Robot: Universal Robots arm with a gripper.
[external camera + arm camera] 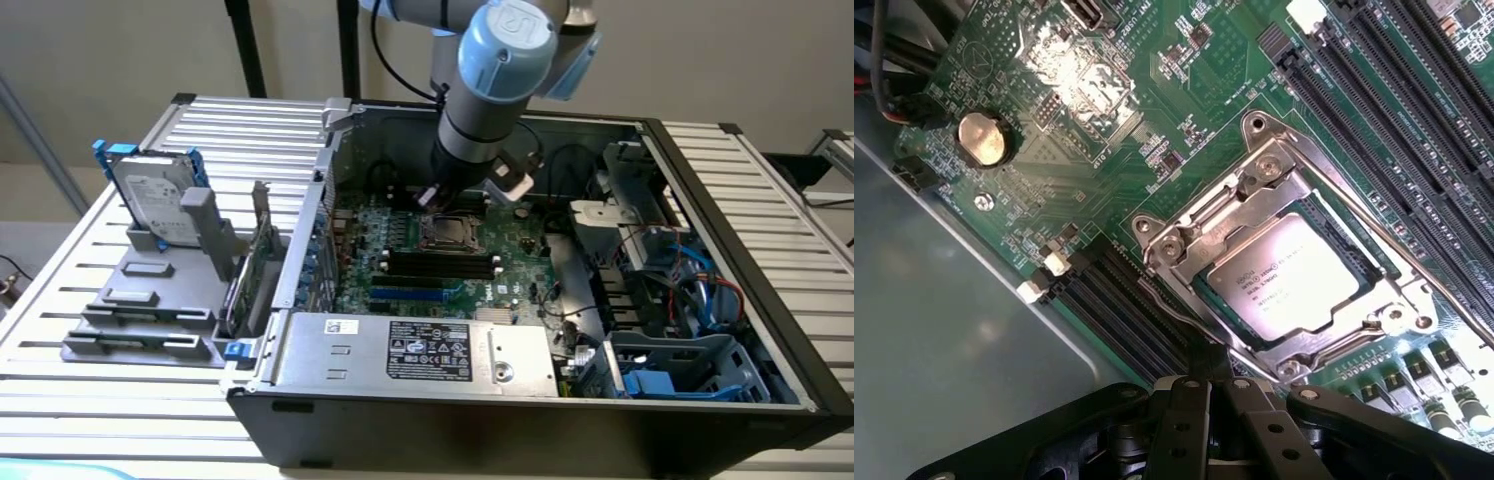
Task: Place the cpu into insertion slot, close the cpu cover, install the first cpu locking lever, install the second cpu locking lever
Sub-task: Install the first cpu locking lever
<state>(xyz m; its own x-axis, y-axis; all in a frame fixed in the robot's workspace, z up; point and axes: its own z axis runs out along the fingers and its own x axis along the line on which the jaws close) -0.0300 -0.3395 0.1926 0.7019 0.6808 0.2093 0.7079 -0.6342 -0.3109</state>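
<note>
Gripper (1209, 375) sits at the near edge of the wrist view: black fingers drawn together, nothing between them, tips low over the green motherboard (1184, 60).

- Key relation: the cpu (1294, 275) lies just ahead of the fingertips and a little to one side, apart from them. It is square, so it has no long axis of its own. One corner of its metal surround points towards the tips.
- The cpu is seated flat in the insertion slot (449, 232), pale top with printed text facing up.
- The cpu cover (1226, 215) appears to be lying down over the chip's edges, with its cut-out framing the silvery top.
- A thin lever rod (1172, 310) runs along the socket edge nearest the gripper, its length slanting across the line of the fingers. This is the closest task part to the tips, near but apparently not touching.
- Hedge: glare on the bright metal makes it unclear whether either lever is hooked under its catch.
- Beyond the socket, on the far side from the gripper, are the long black memory slots (1414, 130).
- Exterior view: the arm reaches down into the open case directly above the socket area.
</note>
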